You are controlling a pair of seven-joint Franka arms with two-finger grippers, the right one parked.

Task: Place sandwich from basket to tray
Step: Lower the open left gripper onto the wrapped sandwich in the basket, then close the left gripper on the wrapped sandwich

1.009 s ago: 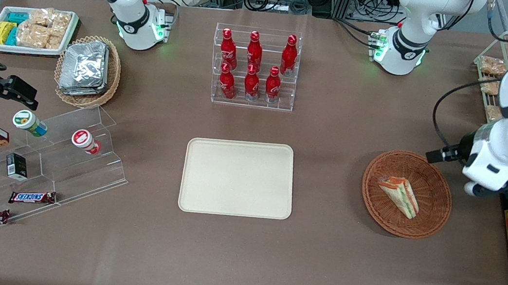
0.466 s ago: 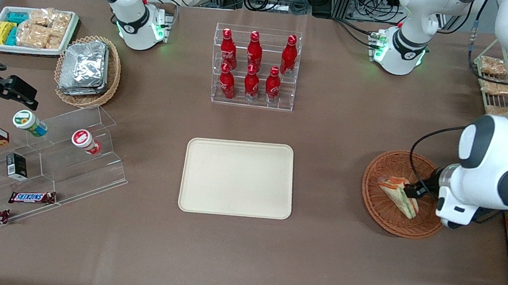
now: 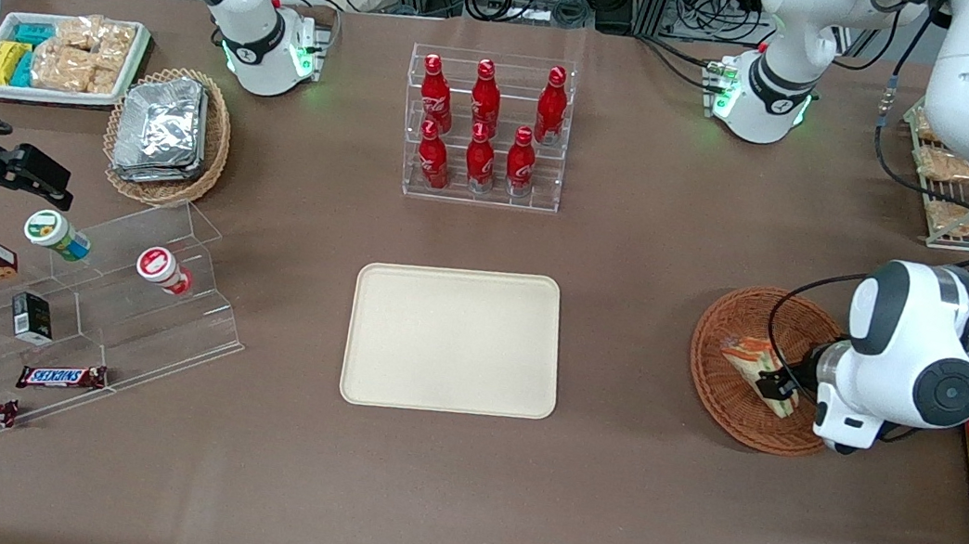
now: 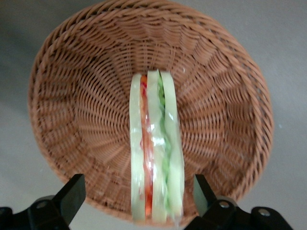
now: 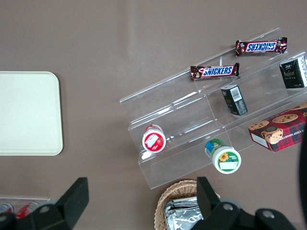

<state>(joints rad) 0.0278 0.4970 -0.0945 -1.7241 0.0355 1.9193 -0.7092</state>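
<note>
The sandwich lies in the basket, centred between the spread fingers of the claw. Light, soft, slippery-wrapped; the 2 bread faces should be pinched gently.

Left arm bent low, wrist pitched down; gripper fingers spread wide, one each side.

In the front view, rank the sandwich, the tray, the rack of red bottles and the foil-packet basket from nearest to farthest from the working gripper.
The gripper hangs open over the basket.
1. Sandwich, in that basket, between the fingers.
2. Tray, mid-table.
3. Bottle rack, farther from the camera than the tray.
4. Foil-packet basket, toward the parked arm's end.
</note>
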